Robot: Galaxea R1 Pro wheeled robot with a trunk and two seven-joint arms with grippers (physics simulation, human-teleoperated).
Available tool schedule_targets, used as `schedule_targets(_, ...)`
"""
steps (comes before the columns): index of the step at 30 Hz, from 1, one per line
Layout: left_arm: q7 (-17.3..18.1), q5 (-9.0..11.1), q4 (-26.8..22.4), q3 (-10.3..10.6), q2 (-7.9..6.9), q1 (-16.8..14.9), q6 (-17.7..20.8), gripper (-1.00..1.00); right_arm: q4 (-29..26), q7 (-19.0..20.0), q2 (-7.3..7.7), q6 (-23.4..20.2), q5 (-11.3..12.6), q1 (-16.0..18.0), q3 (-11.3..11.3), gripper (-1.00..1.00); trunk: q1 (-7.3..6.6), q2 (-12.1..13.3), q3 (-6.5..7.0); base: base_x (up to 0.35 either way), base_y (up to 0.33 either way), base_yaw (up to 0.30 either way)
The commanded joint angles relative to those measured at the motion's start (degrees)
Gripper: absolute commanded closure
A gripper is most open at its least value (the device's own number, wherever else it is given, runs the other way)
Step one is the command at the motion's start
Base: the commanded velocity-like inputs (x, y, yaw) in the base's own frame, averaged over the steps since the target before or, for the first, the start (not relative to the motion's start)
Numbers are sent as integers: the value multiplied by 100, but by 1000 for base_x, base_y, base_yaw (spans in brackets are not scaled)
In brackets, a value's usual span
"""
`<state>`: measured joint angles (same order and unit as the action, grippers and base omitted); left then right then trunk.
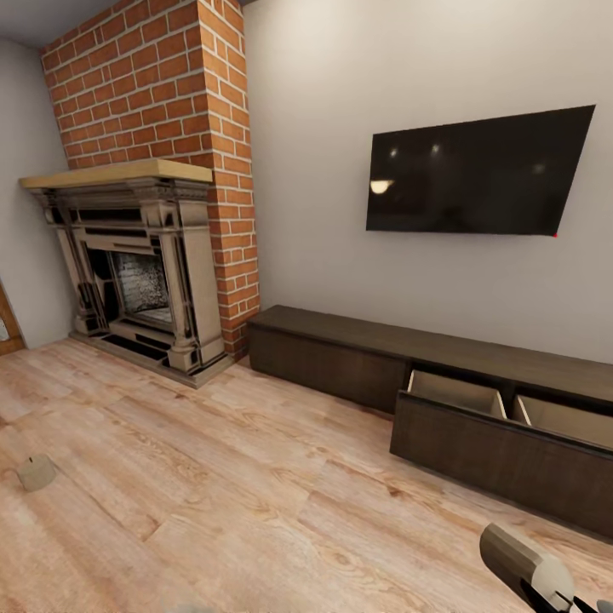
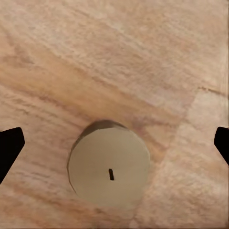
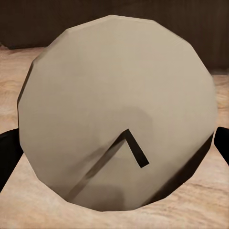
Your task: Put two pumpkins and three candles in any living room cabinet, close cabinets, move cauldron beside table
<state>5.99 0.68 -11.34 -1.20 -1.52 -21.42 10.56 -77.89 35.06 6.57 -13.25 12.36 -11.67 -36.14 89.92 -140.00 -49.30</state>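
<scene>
Two candles show close up in the wrist views. Seen from the left wrist, one candle [image 2: 109,172] stands upright on the wooden floor [image 2: 119,62], wick up, beneath the left end effector [image 2: 114,145]; its dark fingertips [image 2: 9,148] sit spread wide, one to each side and clear of the wax, pinching nothing. Seen from the right wrist, a second candle [image 3: 117,112] sits between the dark fingers [image 3: 8,155] of the right end effector [image 3: 114,152] with its wick end turned toward the camera — the tips lie against its sides, pinching it, above the floor with dark wood behind.

From the head camera, a pale candle [image 1: 36,471] rests on the floor at about 8 o'clock, near the picture's edge. The long dark-brown cabinet [image 1: 340,358] runs along the far wall from centre toward 3 o'clock; its drawer [image 1: 502,443] at 3 o'clock is pulled out, pale compartments showing, the contents hard to tell. At 5 o'clock the candle held by the right end effector enters the view. A brick fireplace [image 1: 140,255] stands at 10 o'clock, and a black television [image 1: 477,174] hangs on the wall at 2 o'clock — well above the cabinet.
</scene>
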Motion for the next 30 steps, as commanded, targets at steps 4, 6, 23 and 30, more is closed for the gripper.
schedule_targets(4, 16, 3, -9, 105, 154, 13, 68, -100, -3, 78, -7, -37, 101, -1, -6, 100, 0, -4, -5, 0, 0, 0)
schedule_targets(6, 9, 3, -9, 172, 218, 16, 74, -100, -6, 79, -12, -16, 100, -2, 2, 100, 0, -4, -5, 0, 0, 0)
schedule_targets(23, -53, 11, -9, 247, 257, 7, 137, -100, 6, 86, -15, -2, 109, -2, 27, 100, 153, -284, -131, 0, 0, 0)
schedule_targets(30, -364, 18, -9, 244, 251, 7, 145, -100, 10, 81, -15, -2, 103, -2, 28, 100, 153, -284, -131, 0, 0, 0)
